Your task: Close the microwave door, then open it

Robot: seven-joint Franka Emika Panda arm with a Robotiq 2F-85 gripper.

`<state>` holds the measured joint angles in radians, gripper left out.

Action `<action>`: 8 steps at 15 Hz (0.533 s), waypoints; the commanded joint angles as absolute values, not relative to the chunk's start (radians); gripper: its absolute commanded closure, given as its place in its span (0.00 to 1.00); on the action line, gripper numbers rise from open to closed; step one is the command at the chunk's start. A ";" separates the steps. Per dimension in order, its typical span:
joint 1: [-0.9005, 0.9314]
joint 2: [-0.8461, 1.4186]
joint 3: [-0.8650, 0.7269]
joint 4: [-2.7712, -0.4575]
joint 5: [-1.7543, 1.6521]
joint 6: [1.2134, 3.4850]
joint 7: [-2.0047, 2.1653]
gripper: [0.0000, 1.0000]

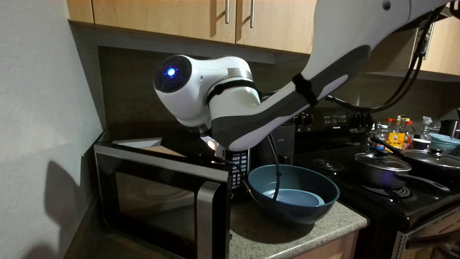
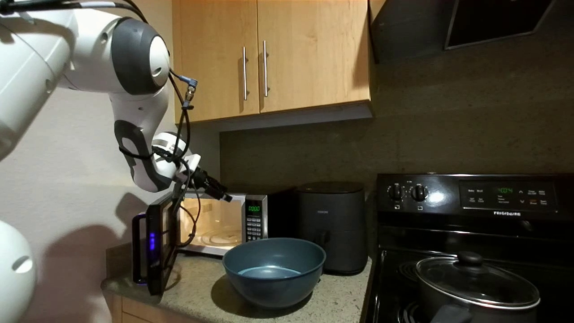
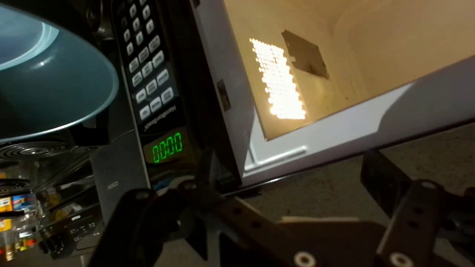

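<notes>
The microwave [image 2: 256, 217] stands on the counter with its lit interior exposed. Its door [image 1: 154, 205] is open and swung outward; in an exterior view it shows nearly edge-on [image 2: 158, 251] with its handle on the outer side. My gripper [image 2: 219, 190] is on the inner side of the door, in front of the top of the microwave opening. In the wrist view my gripper [image 3: 293, 165] has its two black fingers wide apart with nothing between them. The microwave front frame and button panel [image 3: 150, 74] show beyond the fingers. The door is out of the wrist view.
A large blue bowl [image 2: 274, 287] with a lighter dish inside stands on the counter [image 2: 202, 287] before the microwave. A black appliance [image 2: 332, 229] is beside the microwave. A stove with a lidded pot [image 2: 477, 282] is farther right. Wooden cabinets [image 2: 314, 54] hang above.
</notes>
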<state>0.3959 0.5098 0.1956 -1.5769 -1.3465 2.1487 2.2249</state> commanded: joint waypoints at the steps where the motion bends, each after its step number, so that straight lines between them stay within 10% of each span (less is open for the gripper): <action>1: 0.391 0.428 0.220 -1.726 -1.353 2.240 2.254 0.00; 8: 0.406 0.400 0.251 -1.814 -1.367 2.325 2.257 0.00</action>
